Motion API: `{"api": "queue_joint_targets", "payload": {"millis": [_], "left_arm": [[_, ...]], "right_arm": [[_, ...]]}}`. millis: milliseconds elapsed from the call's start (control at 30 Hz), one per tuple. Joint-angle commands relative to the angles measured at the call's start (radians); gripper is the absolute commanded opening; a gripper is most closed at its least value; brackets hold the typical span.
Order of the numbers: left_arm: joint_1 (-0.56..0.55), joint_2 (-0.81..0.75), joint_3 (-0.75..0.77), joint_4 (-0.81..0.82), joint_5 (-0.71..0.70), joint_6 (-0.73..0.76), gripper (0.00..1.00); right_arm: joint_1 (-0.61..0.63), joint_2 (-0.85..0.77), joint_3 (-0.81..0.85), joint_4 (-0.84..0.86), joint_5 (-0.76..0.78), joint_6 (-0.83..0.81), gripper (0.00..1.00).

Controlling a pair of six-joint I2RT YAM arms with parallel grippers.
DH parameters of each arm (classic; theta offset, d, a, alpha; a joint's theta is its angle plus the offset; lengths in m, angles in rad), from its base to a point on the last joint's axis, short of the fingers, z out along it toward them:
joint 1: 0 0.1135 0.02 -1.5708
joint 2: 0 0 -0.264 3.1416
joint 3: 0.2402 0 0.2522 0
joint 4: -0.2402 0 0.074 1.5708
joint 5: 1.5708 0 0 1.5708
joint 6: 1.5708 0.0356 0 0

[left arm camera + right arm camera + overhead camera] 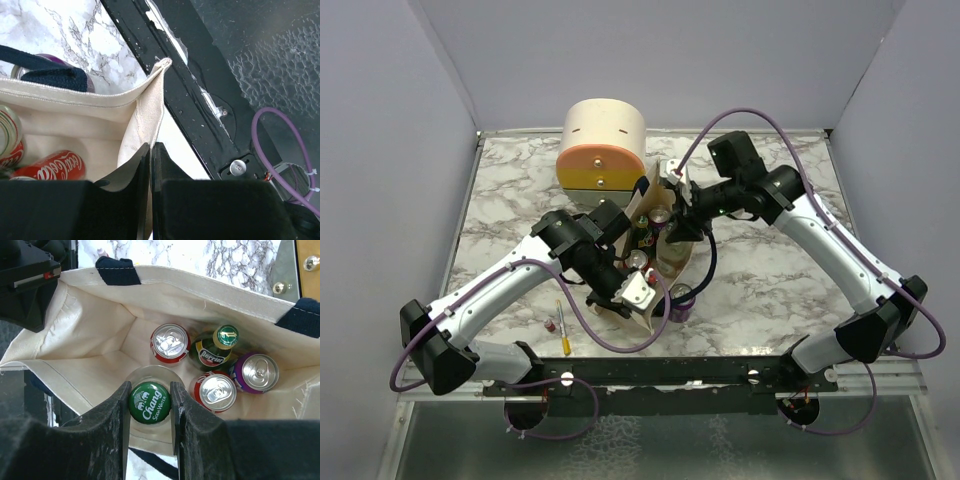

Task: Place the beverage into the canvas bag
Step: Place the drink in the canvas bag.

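Note:
The beverage, a clear glass bottle (149, 402) with a green "Chang Soda Water" cap, hangs upright inside the mouth of the canvas bag (95, 330). My right gripper (149, 401) is shut on the bottle's cap. The beige bag (672, 260) stands open mid-table with navy handles (117, 264). Its near corner seam (148, 107) is pinched in my left gripper (151, 146), which is shut on the cloth and holds the mouth open. In the top view the right gripper (672, 226) is over the bag and the left gripper (636, 293) is at its near end.
Inside the bag stand two red cans (170, 343), a green Perrier bottle (215, 347) and a purple can (256, 372). Another purple can (682, 303) stands on the table beside the bag. A cream-and-orange drawer box (603, 150) is behind it; a yellow pen (563, 325) lies near left.

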State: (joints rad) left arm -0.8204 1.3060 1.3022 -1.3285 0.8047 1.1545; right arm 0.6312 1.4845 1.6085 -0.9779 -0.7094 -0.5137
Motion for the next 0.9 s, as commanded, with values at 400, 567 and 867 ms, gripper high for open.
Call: {"api": "queue_joint_targets", "payload": {"millis": [400,567,867], "left_arm": [[-0.013,0.001,-0.035,0.048,-0.002,0.008,0.05],[-0.013,-0.004,-0.038,0.045,-0.003,0.009,0.04],[-0.012,-0.011,-0.051,0.045,0.003,0.001,0.04]], "right_arm": [[0.035,-0.004,-0.118,0.198,-0.085,0.014,0.01],[0.034,-0.004,-0.166,0.203,-0.072,-0.013,0.01],[0.035,0.005,-0.214,0.205,-0.034,-0.049,0.01]]}}
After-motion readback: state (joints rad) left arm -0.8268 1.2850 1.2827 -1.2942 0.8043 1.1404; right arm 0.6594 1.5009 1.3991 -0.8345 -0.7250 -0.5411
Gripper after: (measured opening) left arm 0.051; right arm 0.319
